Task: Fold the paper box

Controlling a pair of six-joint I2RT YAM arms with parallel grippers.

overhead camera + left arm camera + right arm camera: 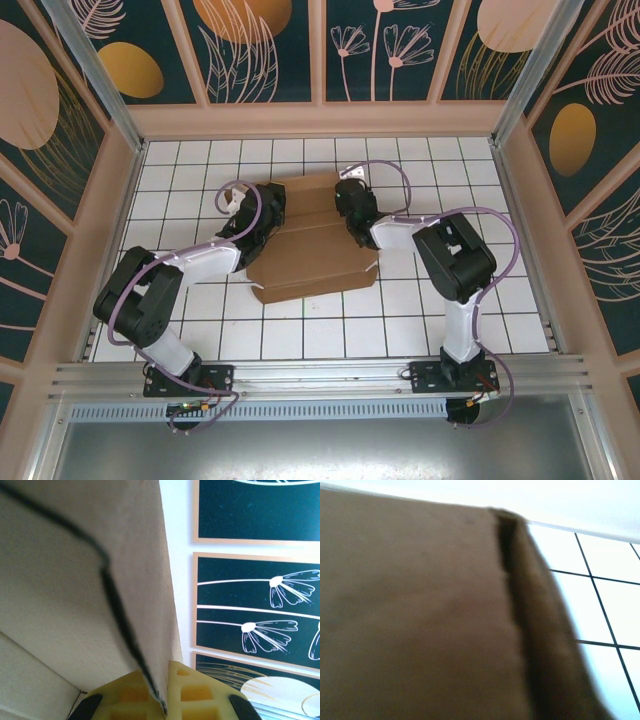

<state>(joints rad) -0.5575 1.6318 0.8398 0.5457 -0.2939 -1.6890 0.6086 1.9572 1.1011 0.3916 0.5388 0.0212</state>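
Note:
The paper box (315,255) is brown corrugated cardboard, lying partly folded in the middle of the white tiled floor, with its rear panels raised. My left gripper (262,210) is at the box's left rear flap. In the left wrist view its yellow pads (197,695) are shut on the edge of an upright cardboard flap (90,580), with the gripper (167,702) clamped on it. My right gripper (349,203) is pressed against the box's right rear part. The right wrist view has blurred cardboard (420,620) up close with a slit (506,545), and the fingers are hidden.
Pink-framed walls with dark floral panels (270,50) enclose the tiled floor (420,300) on three sides. An aluminium rail (320,375) runs along the near edge by the arm bases. Purple cables (480,215) loop off both arms. Bare tiles lie left, right and in front of the box.

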